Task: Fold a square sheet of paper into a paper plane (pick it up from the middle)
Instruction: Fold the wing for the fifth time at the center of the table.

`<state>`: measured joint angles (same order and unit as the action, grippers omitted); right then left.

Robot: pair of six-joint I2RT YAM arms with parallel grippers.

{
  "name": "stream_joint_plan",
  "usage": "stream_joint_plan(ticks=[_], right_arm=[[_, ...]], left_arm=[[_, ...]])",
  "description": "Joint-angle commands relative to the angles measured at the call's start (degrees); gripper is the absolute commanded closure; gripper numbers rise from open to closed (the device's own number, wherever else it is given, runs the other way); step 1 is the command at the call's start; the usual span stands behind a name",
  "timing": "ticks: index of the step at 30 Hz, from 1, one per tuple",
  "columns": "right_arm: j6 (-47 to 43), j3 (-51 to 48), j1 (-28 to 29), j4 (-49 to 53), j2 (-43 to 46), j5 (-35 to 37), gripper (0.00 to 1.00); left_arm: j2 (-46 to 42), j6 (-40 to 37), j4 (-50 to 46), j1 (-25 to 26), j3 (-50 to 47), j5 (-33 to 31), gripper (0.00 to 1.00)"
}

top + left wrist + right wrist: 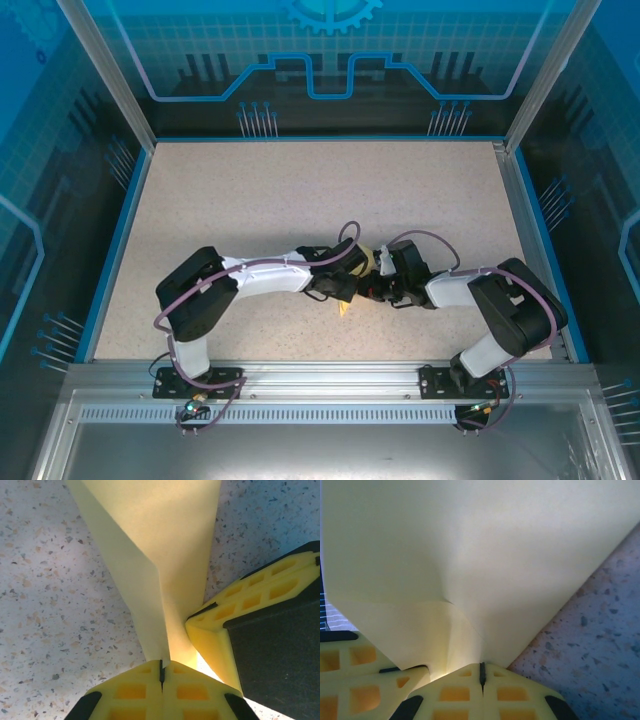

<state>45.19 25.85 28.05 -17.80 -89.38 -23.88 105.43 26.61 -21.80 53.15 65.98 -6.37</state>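
**A:** Start from the top view. Where is everything?

**B:** Both arms bend inward and meet a little toward six o'clock from the middle of the surface point(300, 190). The left claw point(343, 287) and right claw point(385, 285) sit nose to nose. Bits of the yellow sheet point(346, 307) peek out between them.

**A:** And the left wrist view?

**B:** The left claw point(161, 676) has its fingers pressed together, pinching the narrow end of the yellow sheet point(150, 540). The paper fans out toward twelve o'clock with a long crease, and the speckled surface is behind it. At four o'clock a pad point(250, 600) of the right claw touches that same end.

**A:** Right wrist view?

**B:** Much the same. The right claw point(481, 674) is clamped on the yellow sheet point(470, 545), which buckles just above the grip. The left claw's pad point(350, 665) sits at eight o'clock.

**A:** What could go wrong?

**B:** Two grips this close on thin paper look risky to me. If the arms pull apart or twist unevenly, the sheet may tear or slip free. That buckle could also set as a stray crease and skew the fold, and the pads could knock against each other.
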Motion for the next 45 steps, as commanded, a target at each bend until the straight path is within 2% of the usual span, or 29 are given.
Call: stream_joint_plan(ticks=[1, 17, 30, 45], right_arm=[[-0.6, -1.4, -0.8, -0.7, -1.9, 1.5, 0.99], [0.0, -3.4, -2.2, -4.0, -1.7, -0.1, 0.99], [0.6, -4.0, -3.3, -5.5, 0.1, -1.8, 1.0], [-0.8, -3.5, -5.2, 1.2, 8.2, -0.5, 0.99]], left_arm=[[1.3, 0.2, 1.1, 0.5, 1.9, 1.4, 1.0], [2.8, 2.9, 4.5, 0.0, 1.5, 4.5, 1.0], [2.9, 3.5, 7.5, -2.3, -1.9, 6.7, 0.99], [3.6, 2.2, 7.1, -2.9, -1.2, 6.7, 1.0]])
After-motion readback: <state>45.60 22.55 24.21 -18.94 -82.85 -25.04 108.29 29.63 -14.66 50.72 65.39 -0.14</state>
